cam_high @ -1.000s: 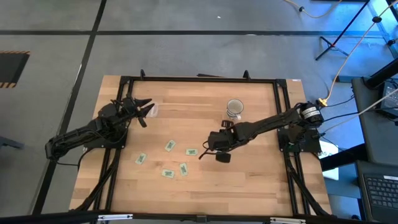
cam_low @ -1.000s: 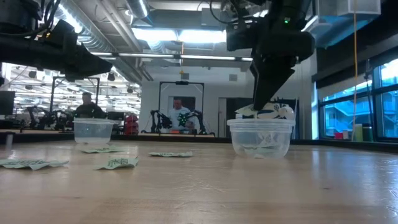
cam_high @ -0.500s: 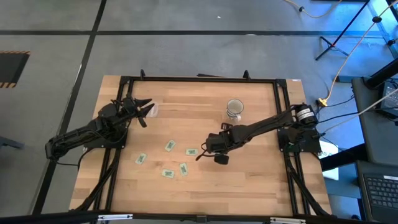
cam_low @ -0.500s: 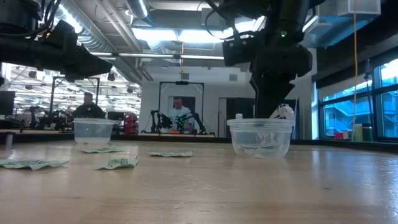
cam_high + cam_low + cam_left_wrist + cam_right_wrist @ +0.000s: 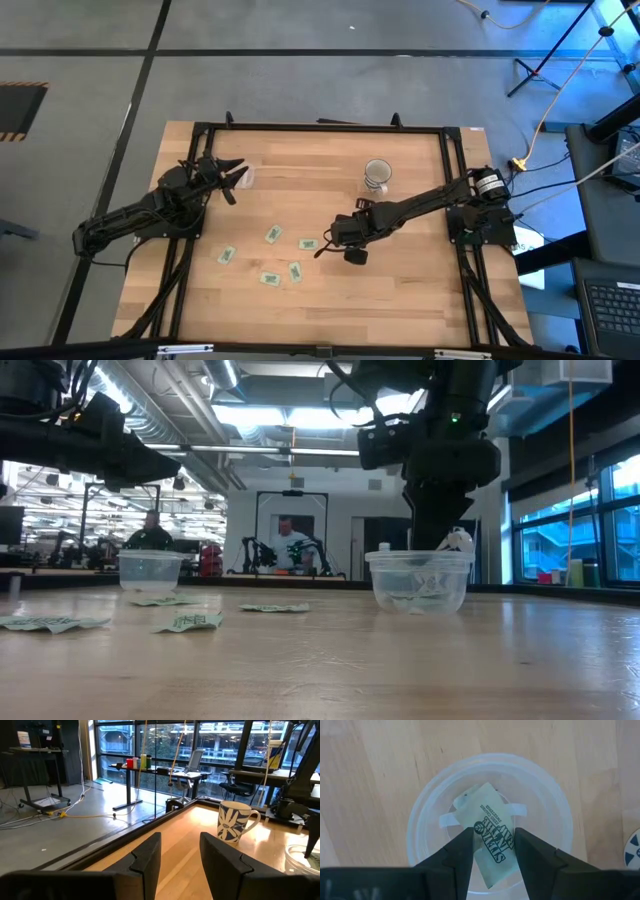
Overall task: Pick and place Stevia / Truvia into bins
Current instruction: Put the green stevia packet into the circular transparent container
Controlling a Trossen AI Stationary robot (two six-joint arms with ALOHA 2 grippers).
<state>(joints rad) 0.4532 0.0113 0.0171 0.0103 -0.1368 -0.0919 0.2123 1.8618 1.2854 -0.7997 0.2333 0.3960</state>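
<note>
The clear cup (image 5: pixel 487 827) (image 5: pixel 418 582) sits under my right gripper (image 5: pixel 493 847) (image 5: pixel 340 237), near the table's middle. A pale green and white Stevia sachet (image 5: pixel 487 832) is held inside it, between my fingertips, which reach below the cup's rim in the low view. Several more sachets (image 5: pixel 273 234) (image 5: pixel 295 270) (image 5: pixel 227 255) lie flat on the wood to the left of it. A second clear cup (image 5: pixel 150 570) (image 5: pixel 246 178) stands by my left gripper (image 5: pixel 232 176), which hovers open above the table's far left part.
A white mug with dark markings (image 5: pixel 377 176) (image 5: pixel 234 822) stands behind the right-hand cup, toward the far edge. A black frame (image 5: pixel 320 128) runs around the table. People and other robot arms show in the room beyond.
My right gripper has gone down, from above the cup's rim into the cup. The left arm has kept still.
</note>
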